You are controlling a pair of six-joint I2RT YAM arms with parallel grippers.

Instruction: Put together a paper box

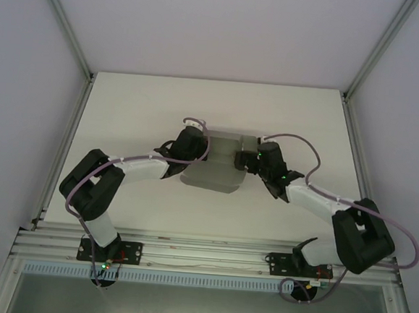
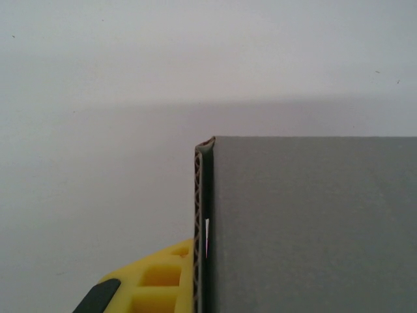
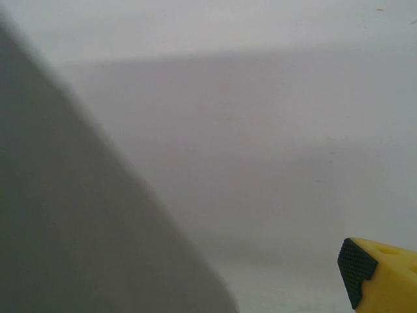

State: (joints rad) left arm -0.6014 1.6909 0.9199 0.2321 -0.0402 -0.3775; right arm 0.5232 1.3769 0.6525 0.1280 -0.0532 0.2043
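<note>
Two robot arms meet over a plain grey corrugated-cardboard paper box (image 1: 210, 172) at the middle of the white table (image 1: 126, 114). The left arm (image 1: 132, 168) reaches to the box's left end and the right arm (image 1: 311, 201) to its right end.

The left jaws are clenched on one wall of the box. The left wrist camera looks along that wall's grey panel (image 2: 313, 228). Its fluted cut edge (image 2: 199, 215) lies flush against a yellow finger (image 2: 159, 280), and the opposite finger is hidden behind the board. The grip looks meant to anchor the half-formed box so that it cannot slide while it is being worked on.

The right jaws are released and spread wide. In the right wrist view, one yellow finger with a black ribbed pad (image 3: 374, 277) hangs apart from the blurred grey board (image 3: 65, 228), and only bare table shows between them. That probably leaves the right arm free to press or tuck a flap against the steadied wall. How many flaps are already folded cannot be told from above.
</note>
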